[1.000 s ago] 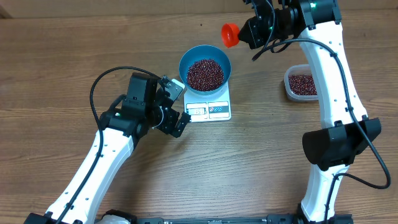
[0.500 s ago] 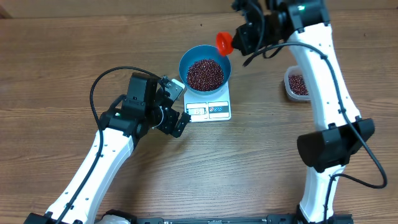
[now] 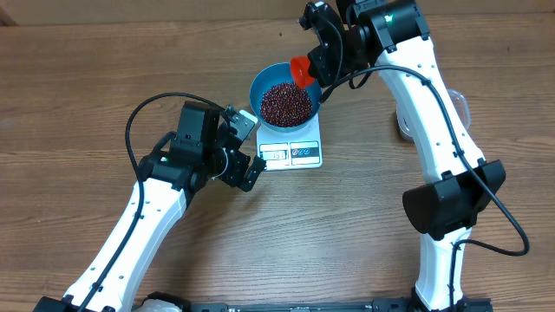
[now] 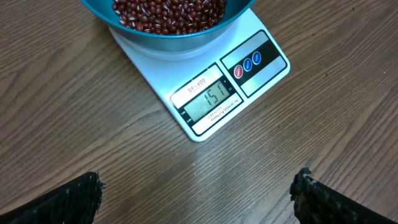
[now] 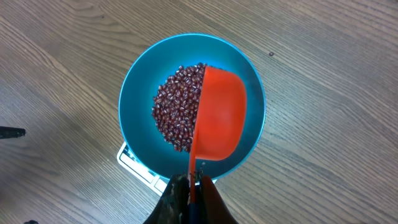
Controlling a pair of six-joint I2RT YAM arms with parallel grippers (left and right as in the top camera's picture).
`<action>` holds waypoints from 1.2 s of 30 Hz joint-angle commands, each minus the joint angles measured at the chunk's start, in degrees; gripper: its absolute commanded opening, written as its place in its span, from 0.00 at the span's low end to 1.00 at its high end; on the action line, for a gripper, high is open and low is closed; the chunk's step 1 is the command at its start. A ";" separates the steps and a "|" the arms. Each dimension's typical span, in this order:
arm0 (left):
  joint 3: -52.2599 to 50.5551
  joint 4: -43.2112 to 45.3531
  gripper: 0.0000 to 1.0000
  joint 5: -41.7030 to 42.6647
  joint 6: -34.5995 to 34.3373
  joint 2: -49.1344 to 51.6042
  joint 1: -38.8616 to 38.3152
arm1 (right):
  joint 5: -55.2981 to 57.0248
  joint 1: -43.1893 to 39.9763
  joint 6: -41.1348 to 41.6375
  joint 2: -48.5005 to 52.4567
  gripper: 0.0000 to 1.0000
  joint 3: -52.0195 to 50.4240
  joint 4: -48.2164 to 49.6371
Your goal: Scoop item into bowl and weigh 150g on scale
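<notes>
The blue bowl (image 3: pixel 286 97) stands on the white scale (image 3: pixel 292 153) and holds a heap of dark red beans (image 3: pixel 285 103). My right gripper (image 3: pixel 316 62) is shut on the handle of an orange scoop (image 3: pixel 301 71), which hangs over the bowl's far right rim. In the right wrist view the scoop (image 5: pixel 219 115) covers the right half of the beans (image 5: pixel 176 115), with my right gripper (image 5: pixel 193 183) clamped on its handle. My left gripper (image 3: pixel 251 146) stands open just left of the scale. In the left wrist view the scale (image 4: pixel 205 87) displays 151, and my left gripper (image 4: pixel 196 186) holds nothing.
A clear plastic tub (image 3: pixel 460 102) sits at the right, mostly hidden behind my right arm. My left arm lies across the front left of the wooden table (image 3: pixel 87 78). My right arm arches over the table's right side.
My right arm has swung left, carrying the orange scoop from beside the bowl to over its rim. It now covers most of the tub. The left arm has not moved.
</notes>
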 commanded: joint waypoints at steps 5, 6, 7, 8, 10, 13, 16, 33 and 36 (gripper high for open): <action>-0.11 0.04 1.00 0.11 -0.57 0.39 -0.02 | 0.39 1.01 -0.02 0.28 0.04 -3.98 0.24; -0.11 0.04 1.00 0.11 -0.57 0.39 -0.02 | 0.42 1.16 -0.02 0.28 0.04 -4.26 0.50; -0.09 0.07 1.00 0.09 -0.57 0.39 -0.02 | 0.42 1.20 -0.02 0.28 0.04 -4.26 0.63; -0.11 0.04 0.99 0.09 -0.57 0.39 -0.02 | 0.42 1.20 -0.02 0.28 0.04 -4.28 0.81; -0.09 0.04 0.99 0.09 -0.57 0.39 -0.02 | 0.39 1.20 -0.15 0.28 0.04 -4.31 0.87; -0.09 0.04 1.00 0.09 -0.57 0.39 -0.02 | 0.39 1.49 -2.27 0.28 0.04 -4.63 0.98; -0.09 0.04 1.00 0.09 -0.57 0.39 -0.02 | 0.46 1.92 -3.23 0.28 0.04 -5.68 2.36; -0.11 0.04 0.99 0.09 -0.57 0.39 -0.02 | 1.62 2.14 -3.21 2.80 0.04 -7.26 5.81; -0.09 0.04 1.00 0.11 -0.57 0.39 -0.02 | 1.01 2.14 -3.19 3.82 0.04 -7.26 5.88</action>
